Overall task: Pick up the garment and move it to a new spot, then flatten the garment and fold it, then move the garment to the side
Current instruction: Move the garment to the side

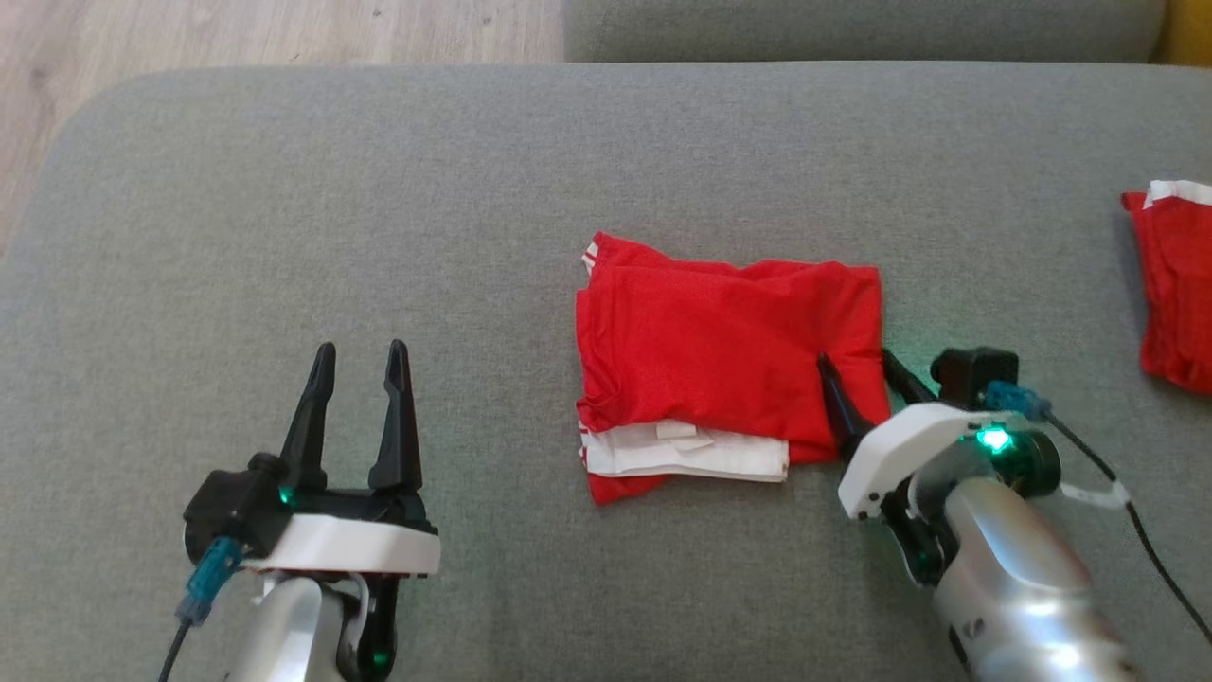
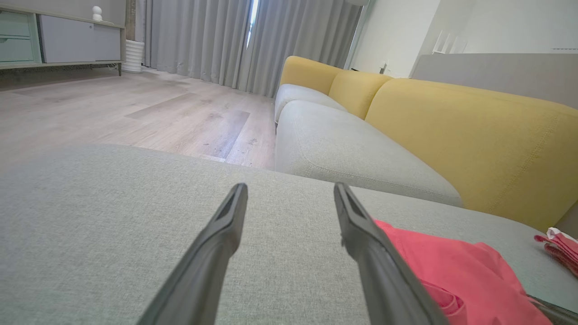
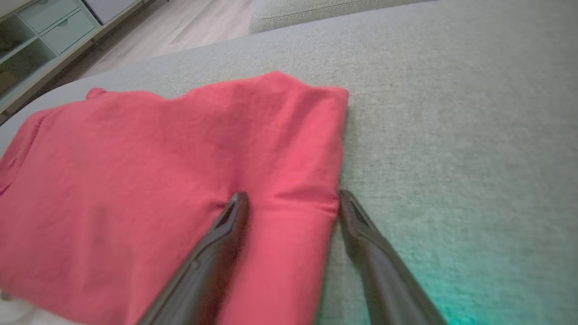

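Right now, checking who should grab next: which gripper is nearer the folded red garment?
Right. The right gripper straddles the right edge of the garment with its fingers. The left gripper hovers over bare cushion, well to its left.

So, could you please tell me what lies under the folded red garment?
The grey cushion lies under the folded garment; white trim peeks out; deeper layers are covered.

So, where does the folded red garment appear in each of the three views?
Head view: the folded red garment lies just right of centre, the right gripper at its right edge.
Left wrist view: the garment is at the lower right.
Right wrist view: the garment covers the left and centre.
Shared landmark: the grey cushion beneath it.
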